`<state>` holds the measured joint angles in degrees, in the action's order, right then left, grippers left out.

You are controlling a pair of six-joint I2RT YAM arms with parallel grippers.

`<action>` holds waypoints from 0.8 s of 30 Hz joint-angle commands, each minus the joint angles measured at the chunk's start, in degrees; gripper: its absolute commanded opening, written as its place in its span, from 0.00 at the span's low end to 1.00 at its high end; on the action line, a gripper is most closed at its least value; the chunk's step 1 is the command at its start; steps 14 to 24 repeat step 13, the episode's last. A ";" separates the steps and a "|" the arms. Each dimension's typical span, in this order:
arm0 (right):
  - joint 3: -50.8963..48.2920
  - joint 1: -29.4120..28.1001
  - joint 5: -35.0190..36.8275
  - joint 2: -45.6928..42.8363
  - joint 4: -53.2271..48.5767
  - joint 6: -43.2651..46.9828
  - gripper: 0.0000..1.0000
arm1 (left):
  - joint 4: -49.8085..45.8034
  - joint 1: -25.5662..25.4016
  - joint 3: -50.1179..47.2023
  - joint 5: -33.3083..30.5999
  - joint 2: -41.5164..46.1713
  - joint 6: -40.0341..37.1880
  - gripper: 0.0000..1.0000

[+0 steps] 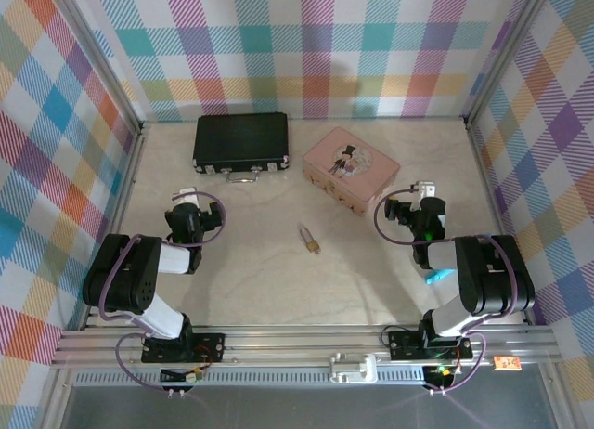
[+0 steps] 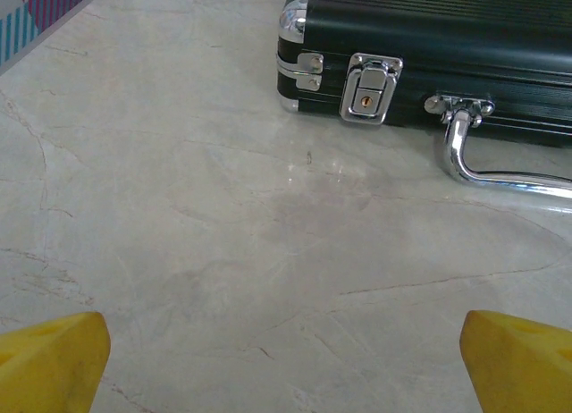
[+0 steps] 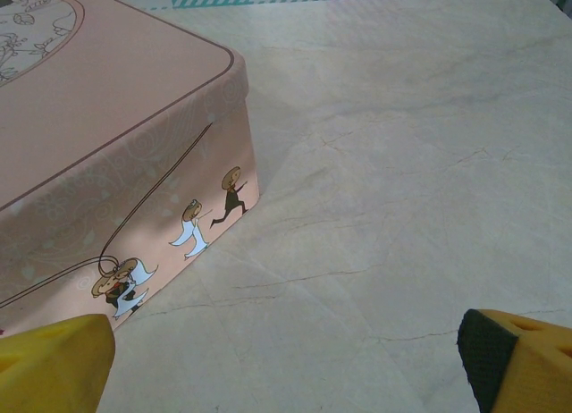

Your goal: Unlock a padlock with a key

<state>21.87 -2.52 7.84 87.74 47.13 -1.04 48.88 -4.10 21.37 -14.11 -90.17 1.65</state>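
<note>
The padlock (image 1: 311, 240) is a tiny brass body with a silvery end, lying flat mid-table between the two arms. The key is too small to tell apart from that silvery end. My left gripper (image 1: 187, 197) is open to the padlock's left, its yellow fingertips (image 2: 49, 364) wide apart over bare table. On the padlock's right, my right gripper (image 1: 423, 189) is also open, its fingertips (image 3: 523, 359) spread with nothing between them. Both grippers sit well away from the padlock.
A black case (image 1: 241, 139) with chrome latch and handle lies at the back left, just ahead of the left gripper (image 2: 286, 368). A pink picture-lidded tin (image 1: 351, 169) stands at the back centre-right, close to the right gripper (image 3: 286, 368). Plaid walls enclose the table.
</note>
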 commanded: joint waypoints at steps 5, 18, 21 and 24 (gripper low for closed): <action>0.98 0.50 -1.04 0.15 1.65 -0.59 0.99 | 1.57 -0.95 1.40 0.32 -0.18 -1.65 1.00; 1.04 0.50 -1.22 0.19 1.58 -0.67 0.99 | 1.65 -1.00 1.43 0.22 -0.18 -1.65 1.00; 1.04 0.50 -1.22 0.19 1.58 -0.67 0.99 | 1.65 -1.00 1.43 0.22 -0.18 -1.65 1.00; 1.04 0.50 -1.22 0.19 1.58 -0.67 0.99 | 1.65 -1.00 1.43 0.22 -0.18 -1.65 1.00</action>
